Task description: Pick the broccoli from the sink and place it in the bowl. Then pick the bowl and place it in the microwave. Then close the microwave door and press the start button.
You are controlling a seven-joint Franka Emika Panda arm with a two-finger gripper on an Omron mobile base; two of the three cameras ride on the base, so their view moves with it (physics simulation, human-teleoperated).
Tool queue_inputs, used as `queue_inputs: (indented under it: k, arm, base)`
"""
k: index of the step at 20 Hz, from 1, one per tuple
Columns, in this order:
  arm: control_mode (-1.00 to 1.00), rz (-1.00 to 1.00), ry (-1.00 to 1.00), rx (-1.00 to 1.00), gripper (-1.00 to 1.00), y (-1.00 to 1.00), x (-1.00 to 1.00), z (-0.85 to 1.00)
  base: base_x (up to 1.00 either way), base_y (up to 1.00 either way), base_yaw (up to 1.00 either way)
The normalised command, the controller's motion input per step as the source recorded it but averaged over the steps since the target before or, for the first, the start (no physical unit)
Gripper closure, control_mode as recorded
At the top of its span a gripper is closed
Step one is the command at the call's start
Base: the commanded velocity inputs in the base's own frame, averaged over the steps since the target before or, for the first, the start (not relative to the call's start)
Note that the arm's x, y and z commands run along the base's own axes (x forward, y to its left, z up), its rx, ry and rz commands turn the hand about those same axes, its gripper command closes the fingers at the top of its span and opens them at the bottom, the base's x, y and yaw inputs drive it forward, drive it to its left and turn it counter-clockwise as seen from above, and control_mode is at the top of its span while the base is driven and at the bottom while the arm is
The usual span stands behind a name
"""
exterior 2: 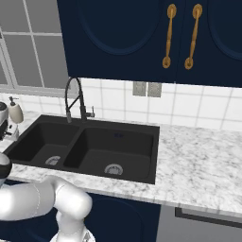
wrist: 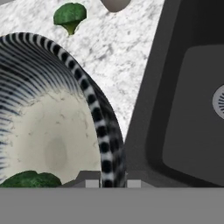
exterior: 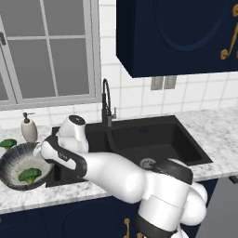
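The ribbed dark-grey bowl [exterior: 16,160] is on the marble counter just left of the black sink [exterior: 153,139]. The broccoli [exterior: 30,175] lies inside it, on the speckled bottom. In the hand view my gripper [wrist: 109,183] is shut on the bowl's near rim [wrist: 94,113], one fingertip inside the wall and one outside. The broccoli [wrist: 28,179] shows just inside that rim. In the left base view my hand reaches down to the bowl's right rim. The sink [exterior 2: 94,146] basins hold nothing. The microwave and its door are out of view.
A second green floret [exterior: 7,143] lies on the counter behind the bowl, seen too in the hand view [wrist: 70,16]. A soap dispenser [exterior: 29,129] stands by the window. The arched faucet [exterior: 107,102] rises behind the sink. Navy upper cabinets [exterior 2: 142,38] hang overhead.
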Motion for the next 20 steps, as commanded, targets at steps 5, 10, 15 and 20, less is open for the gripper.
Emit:
queue_inputs:
  k: [5,10,15,20]
  arm:
    - [-1.00,0.00,0.00,0.02,1.00,-0.10,0.00,0.03]
    - [-1.00,0.00,0.00,0.04,1.00,-0.15,0.00,0.02]
    - [-1.00,0.00,0.00,0.03,1.00,-0.13,-0.03,0.00]
    - [-1.00,0.00,0.00,0.02,1.00,-0.09,-0.06,0.00]
  base:
    - [0.00,0.00,0.00]
    - [0.00,0.00,0.00]
    - [0.00,0.00,0.00]
    - [0.00,0.00,0.00]
